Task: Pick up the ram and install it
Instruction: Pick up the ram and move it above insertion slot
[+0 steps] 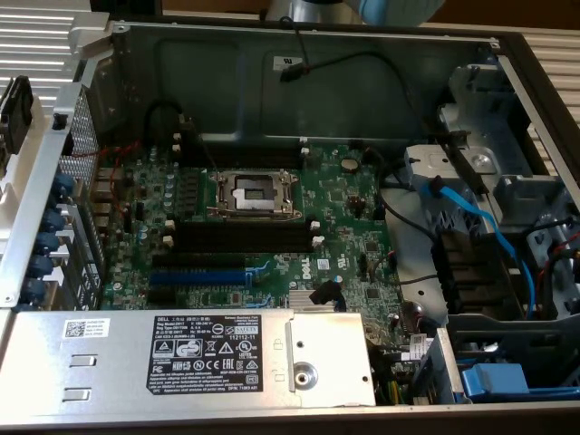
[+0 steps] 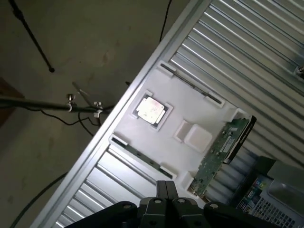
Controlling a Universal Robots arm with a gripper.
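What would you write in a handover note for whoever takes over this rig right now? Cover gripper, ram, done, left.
Gripper: shut, empty, above the white tray, close to one end of the ram.
Ram: lying at the tray's edge, not gripped.
Black memory slots on the motherboard: empty.
Done: nothing yet.
Left: pick up the ram and install it.
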